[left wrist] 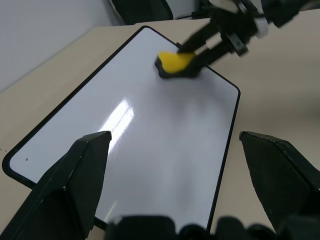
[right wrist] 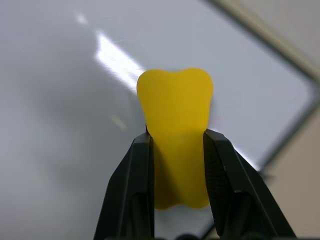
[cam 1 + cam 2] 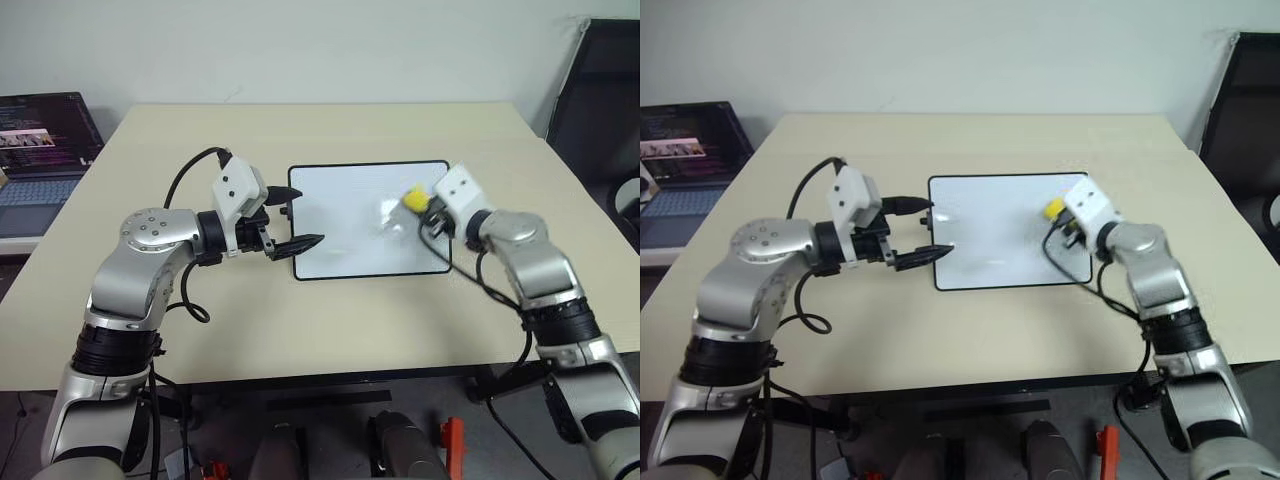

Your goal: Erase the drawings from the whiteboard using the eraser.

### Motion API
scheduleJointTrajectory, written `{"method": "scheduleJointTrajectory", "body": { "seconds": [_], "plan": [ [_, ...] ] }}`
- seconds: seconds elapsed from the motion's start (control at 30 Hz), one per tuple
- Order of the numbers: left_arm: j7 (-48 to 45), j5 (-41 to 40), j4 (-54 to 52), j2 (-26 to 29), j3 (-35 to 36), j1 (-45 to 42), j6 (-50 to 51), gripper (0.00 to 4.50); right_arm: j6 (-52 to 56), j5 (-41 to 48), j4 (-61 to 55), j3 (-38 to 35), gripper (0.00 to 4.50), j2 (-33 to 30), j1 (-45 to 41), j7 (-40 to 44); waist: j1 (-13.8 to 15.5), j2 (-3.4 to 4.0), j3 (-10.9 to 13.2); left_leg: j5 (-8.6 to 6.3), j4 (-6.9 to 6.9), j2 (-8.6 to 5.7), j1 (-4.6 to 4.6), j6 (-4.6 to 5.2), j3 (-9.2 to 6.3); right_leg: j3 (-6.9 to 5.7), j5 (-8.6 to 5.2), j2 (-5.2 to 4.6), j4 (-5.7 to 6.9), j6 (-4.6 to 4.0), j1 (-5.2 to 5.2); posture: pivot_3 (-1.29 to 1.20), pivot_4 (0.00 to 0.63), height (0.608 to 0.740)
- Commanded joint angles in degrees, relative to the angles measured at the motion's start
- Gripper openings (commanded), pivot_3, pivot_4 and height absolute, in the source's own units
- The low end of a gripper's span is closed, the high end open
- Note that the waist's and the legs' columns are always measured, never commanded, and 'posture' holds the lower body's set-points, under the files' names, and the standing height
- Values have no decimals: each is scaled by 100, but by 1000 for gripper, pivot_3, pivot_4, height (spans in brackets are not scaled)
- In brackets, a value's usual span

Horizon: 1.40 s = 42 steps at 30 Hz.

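1. Beige worktop [image 3: 330, 320] carries the whiteboard [image 3: 350, 235], long axis running left-right.
2. Right end effector [image 2: 177, 145] is clenched on the eraser [image 3: 413, 198], pressed near the board's far right corner.
3. Left end effector [image 3: 297, 215] is spread wide, straddling the board's left edge.

I see a yellow eraser [image 3: 412, 198], squeezed between black fingers [image 2: 134, 190]. Whiteboard [image 3: 350, 230] is glossy white with a thin black frame and a bright glare streak; I can't make out any reddish marks. Table [image 3: 330, 320] is plain beige. Laptop [image 3: 40, 150] has a dark screen and bluish-grey keyboard. Arm shells are silver, camera modules white, cables black.
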Motion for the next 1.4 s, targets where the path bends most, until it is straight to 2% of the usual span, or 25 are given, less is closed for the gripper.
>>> {"method": "scheduleJointTrajectory", "body": {
  "seconds": [0.03,0.27,0.47,0.57,0.7,0.93,1.03,1.13,1.23,1.3,1.4],
  "plan": [
    [8,-71,-125,-8,48,-103,-46,4500,310,-18,-49,93,995,-34,61,72,-1,0,0,0,0,0,-1,0,1,1,1,0,-1,1,-1,0,150,740],
    [-8,-46,-82,-11,20,-124,-62,4500,-44,-274,1194,-611,994,-323,-652,-821,13,0,1,1,4,-3,-3,0,2,1,3,-3,-4,0,0,0,150,740],
    [-35,-44,-58,-7,4,-160,-70,4500,-165,-378,1673,-693,994,-441,-835,-1094,55,-1,0,0,-3,-3,-7,0,3,0,1,-3,-13,0,0,0,150,740],
    [-47,-54,-54,-3,-5,-169,-68,4500,-63,-323,1430,-511,993,-340,-710,-910,55,-2,0,0,-2,-3,-7,0,3,1,2,-3,-13,1,0,0,150,740],
    [-54,-51,-20,-6,-28,-200,-80,4500,123,-153,653,-46,991,-222,-373,-257,39,-3,-1,0,-2,-3,-6,0,1,0,2,-3,-12,1,0,0,150,740],
    [-66,-50,18,-28,-63,-224,-103,4500,420,-108,-198,406,987,-279,65,354,-20,-2,-1,0,-4,3,-1,0,-1,0,1,4,-7,-1,-2,0,150,740],
    [-85,-55,46,-59,-96,-255,-116,4500,536,136,-276,-141,987,-309,12,272,-8,-3,0,0,-3,2,-4,0,2,2,1,2,-10,-1,-2,0,150,740],
    [-108,-65,90,-160,-156,-316,-136,4500,707,961,-438,-1484,987,-406,-181,285,33,-1,8,0,-2,-2,-13,0,1,0,2,-2,-12,1,-7,0,150,740],
    [-110,-85,66,-403,-283,-355,-167,4500,859,1465,-269,-2635,986,-838,-296,234,170,12,21,-1,-9,-4,-24,0,0,-3,-2,-4,-18,3,-14,0,150,740],
    [-105,-36,46,-601,-436,-377,-212,4500,941,1498,-22,-3034,986,-1218,-195,127,253,13,22,-3,-14,-9,-39,-1,-4,-12,-5,-11,-31,1,-19,0,150,740],
    [-179,39,38,-881,-765,-432,-275,4500,1052,1278,463,-3250,986,-1789,212,-62,315,12,21,-11,-15,-10,-48,-2,-2,-13,-2,-13,-45,-11,-21,0,150,740]
  ]
}}
